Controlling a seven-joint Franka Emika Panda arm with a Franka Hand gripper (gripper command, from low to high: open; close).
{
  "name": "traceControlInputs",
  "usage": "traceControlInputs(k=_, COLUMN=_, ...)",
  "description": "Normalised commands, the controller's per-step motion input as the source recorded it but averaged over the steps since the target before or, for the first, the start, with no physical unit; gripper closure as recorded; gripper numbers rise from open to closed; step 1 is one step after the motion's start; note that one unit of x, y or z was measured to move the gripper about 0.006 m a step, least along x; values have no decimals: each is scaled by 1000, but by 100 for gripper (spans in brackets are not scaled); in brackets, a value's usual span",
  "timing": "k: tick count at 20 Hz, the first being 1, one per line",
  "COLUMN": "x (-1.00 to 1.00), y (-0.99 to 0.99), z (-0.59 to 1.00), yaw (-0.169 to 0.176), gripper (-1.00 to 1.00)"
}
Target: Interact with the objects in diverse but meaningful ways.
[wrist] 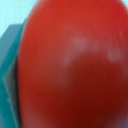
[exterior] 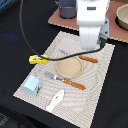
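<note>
One plate (exterior: pixel 69 68), one yellow packet (exterior: pixel 38 59), one blue carton (exterior: pixel 32 85) and one white utensil (exterior: pixel 55 100) lie below the arm (exterior: pixel 92 22). Only the wrist view shows the tomato (wrist: pixel 75 65), close against the camera; gripper's closed on it.

On the striped mat (exterior: pixel 95 95): 1 tan round plate (exterior: pixel 68 68), approx. mid-mat; 1 fork (exterior: pixel 65 80) and 1 knife (exterior: pixel 86 58), both w/ orange handles; 1 yellow packet (exterior: pixel 38 59) at a mat edge; 1 light-blue carton (exterior: pixel 32 85) near a mat corner; 1 white flat utensil (exterior: pixel 55 100). Wrist view: 1 red tomato (wrist: pixel 75 65), filling most of the pic. Far tabletop edge: 1 bowl (exterior: pixel 122 16), 1 dark pot (exterior: pixel 66 10).
</note>
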Motion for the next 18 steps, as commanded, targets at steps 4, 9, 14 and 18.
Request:
traceControlInputs(k=4, x=94, y=892, z=183, yaw=20, gripper=100)
traceControlInputs(k=9, x=0, y=926, z=27, yaw=12, gripper=100)
traceControlInputs(k=14, x=-46, y=916, z=0, yaw=10, gripper=100)
traceControlInputs(k=18, x=-82, y=890, z=-9, yaw=13, gripper=100)
